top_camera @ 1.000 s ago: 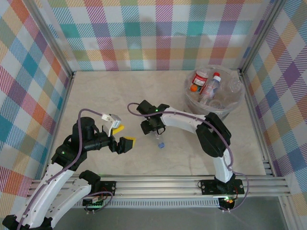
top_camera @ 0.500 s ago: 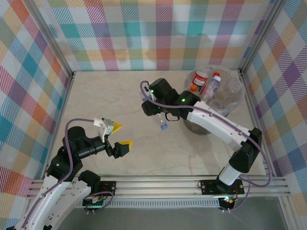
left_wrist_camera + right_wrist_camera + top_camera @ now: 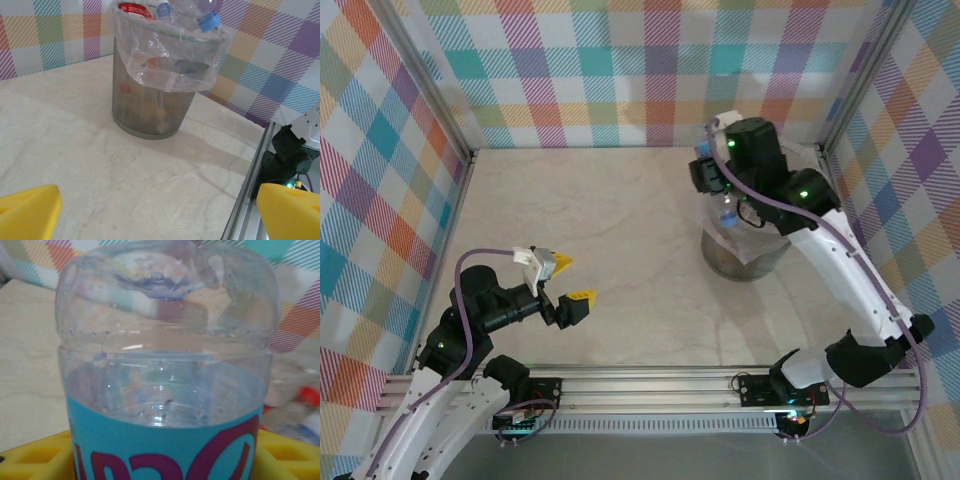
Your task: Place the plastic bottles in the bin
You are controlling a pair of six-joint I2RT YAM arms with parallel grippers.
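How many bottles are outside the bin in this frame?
1: the blue-labelled bottle, held by the right gripper over the bin. Others could be hidden behind the right arm or the bin.

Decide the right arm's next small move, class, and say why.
Probably open the right gripper and let the bottle drop. Its yellow fingers clamp the blue-labelled bottle, which hangs cap downward over the mouth of the bin. It seems close to the rim there, so this is a judgement, but release looks due.
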